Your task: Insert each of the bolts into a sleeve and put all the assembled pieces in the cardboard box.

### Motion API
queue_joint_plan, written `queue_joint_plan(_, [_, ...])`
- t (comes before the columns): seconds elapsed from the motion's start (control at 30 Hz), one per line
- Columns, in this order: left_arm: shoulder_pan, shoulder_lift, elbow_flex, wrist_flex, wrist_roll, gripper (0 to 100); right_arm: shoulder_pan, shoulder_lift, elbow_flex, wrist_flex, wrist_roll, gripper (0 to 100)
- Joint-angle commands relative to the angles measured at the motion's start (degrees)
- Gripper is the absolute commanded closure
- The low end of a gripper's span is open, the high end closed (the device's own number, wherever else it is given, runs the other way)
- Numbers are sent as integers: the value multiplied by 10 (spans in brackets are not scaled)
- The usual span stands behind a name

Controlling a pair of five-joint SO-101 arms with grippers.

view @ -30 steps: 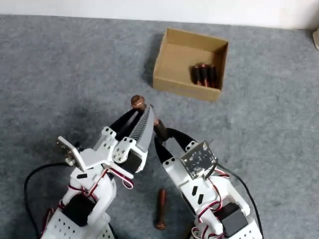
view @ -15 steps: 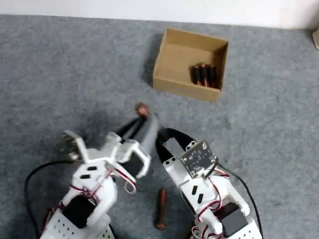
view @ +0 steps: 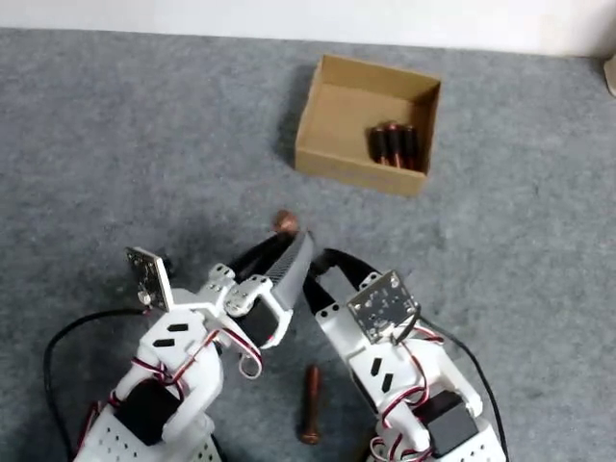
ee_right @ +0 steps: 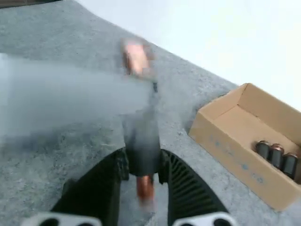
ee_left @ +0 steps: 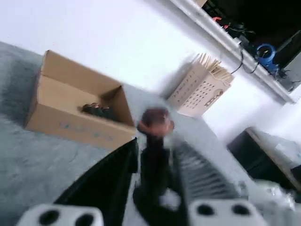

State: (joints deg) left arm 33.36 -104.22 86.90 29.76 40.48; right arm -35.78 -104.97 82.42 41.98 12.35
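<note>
Copper-headed bolt (view: 284,222) is being let go by my left gripper (view: 281,252), its shank inside the dark sleeve (ee_right: 141,141) that my right gripper (ee_right: 142,165) squeezes, above the carpet (view: 115,144). I judge this the insertion step. Next: seat it, free one side, carry it to the cardboard box (view: 358,171). Spare bolt (view: 310,402) waits.

**Sleeve clamped, bolt run through it**

The right gripper (ee_right: 142,165) closes its black ribbed jaws on a dark cylindrical sleeve (ee_right: 142,147) over the grey carpeted table (ee_right: 56,165). A copper-coloured metal bolt (ee_right: 136,56) passes through the sleeve. Its blurred head stands clear at the far end and its tip pokes out at the near one. A pale grey blurred shape (ee_right: 61,96) lies beside the bolt, too smeared to identify. Farther off sits an open brown cardboard box (ee_right: 225,141), with three dark assembled pieces (ee_right: 277,159) lying side by side against one wall. A white wall (ee_right: 225,33) rises behind.
</note>
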Motion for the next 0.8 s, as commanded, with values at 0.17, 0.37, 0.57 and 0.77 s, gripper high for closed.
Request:
queue_joint_plan(0.17, [33,-3,-104,112,-35,721,7,-4,-4,-18,-3,993])
queue_joint_plan(0.37, [17,-3,-132,114,-36,748,9,-4,-4,-18,-3,993])
queue_joint_plan(0.57, [-117,-2,-138,141,-40,837,10,-4,-4,-18,-3,993])
queue_joint_plan(0.77, [-132,-1,-131,156,-167,995,35,-4,-3,-17,-3,993])
